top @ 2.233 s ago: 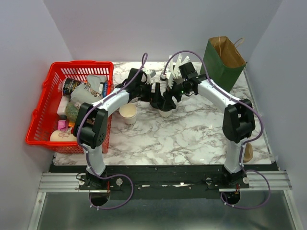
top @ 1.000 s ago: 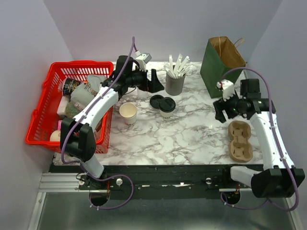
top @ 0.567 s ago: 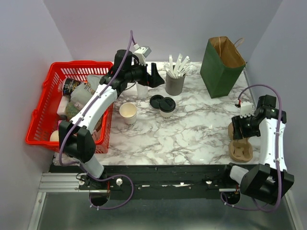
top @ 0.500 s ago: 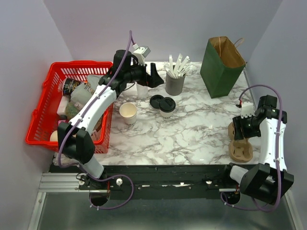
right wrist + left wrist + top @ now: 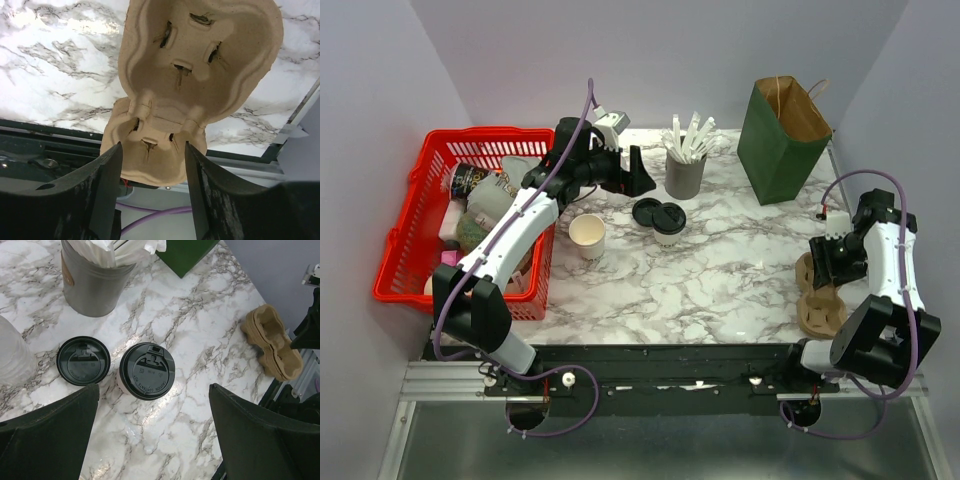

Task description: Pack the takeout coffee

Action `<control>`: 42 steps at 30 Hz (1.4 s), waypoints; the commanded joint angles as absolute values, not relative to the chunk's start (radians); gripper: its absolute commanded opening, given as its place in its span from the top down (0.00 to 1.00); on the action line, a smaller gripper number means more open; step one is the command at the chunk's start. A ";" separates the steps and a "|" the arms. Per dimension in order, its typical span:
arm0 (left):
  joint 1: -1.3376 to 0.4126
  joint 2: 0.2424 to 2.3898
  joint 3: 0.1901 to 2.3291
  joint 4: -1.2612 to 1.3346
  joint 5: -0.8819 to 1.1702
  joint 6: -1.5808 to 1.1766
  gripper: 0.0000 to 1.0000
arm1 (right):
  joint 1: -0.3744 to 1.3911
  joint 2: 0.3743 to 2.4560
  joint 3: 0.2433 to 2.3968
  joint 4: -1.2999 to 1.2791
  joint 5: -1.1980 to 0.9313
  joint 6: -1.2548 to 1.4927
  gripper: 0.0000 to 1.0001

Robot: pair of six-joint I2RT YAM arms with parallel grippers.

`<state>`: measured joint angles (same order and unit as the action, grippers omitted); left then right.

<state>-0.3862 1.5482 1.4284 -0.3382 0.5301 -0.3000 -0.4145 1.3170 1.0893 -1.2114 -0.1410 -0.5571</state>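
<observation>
**Right hand over the carrier, coffee waiting under the left**

Right arm has swung out from the middle of the surface (image 5: 720,270) to its near right edge. Left arm has drawn back and up from the cups.

Right hand (image 5: 824,262): fingers hover part-open above the pulp cup carrier (image 5: 200,65), not yet against its flanks.

Left hand (image 5: 636,176): fingers spread wide, holding nothing.

Takeout coffee (image 5: 146,371): stands upright on the surface directly below the left hand, between the lines of its two fingers, black lid on. A loose black lid (image 5: 82,360) lies flat just beside it, under the same hand. The grey cup of white sticks (image 5: 92,287) stands beyond the fingertips. Coffee and carrier are well apart, and the green paper bag (image 5: 782,135) stands beyond the right hand.

Risks, as I judge them:
- The carrier's near lobe hangs past the surface edge, over the rail. A finger that nudges rather than clamps could tip it off.
- Pulp is soft. A hard squeeze on one lobe may crush it, and a lift from one end may let the far lobe droop.
- If the left hand descends off-centre, a finger could land on the loose lid or knock the coffee over.
</observation>
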 commanded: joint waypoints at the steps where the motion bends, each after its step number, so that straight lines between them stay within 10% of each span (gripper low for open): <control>1: -0.374 1.539 1.457 -0.373 0.505 -0.278 0.01 | -0.423 1.341 1.080 -1.192 -0.115 -0.515 0.38; 42: -0.357 1.578 1.460 -0.364 0.500 -0.301 0.01 | -0.423 1.460 1.035 -1.126 -0.020 -0.476 0.48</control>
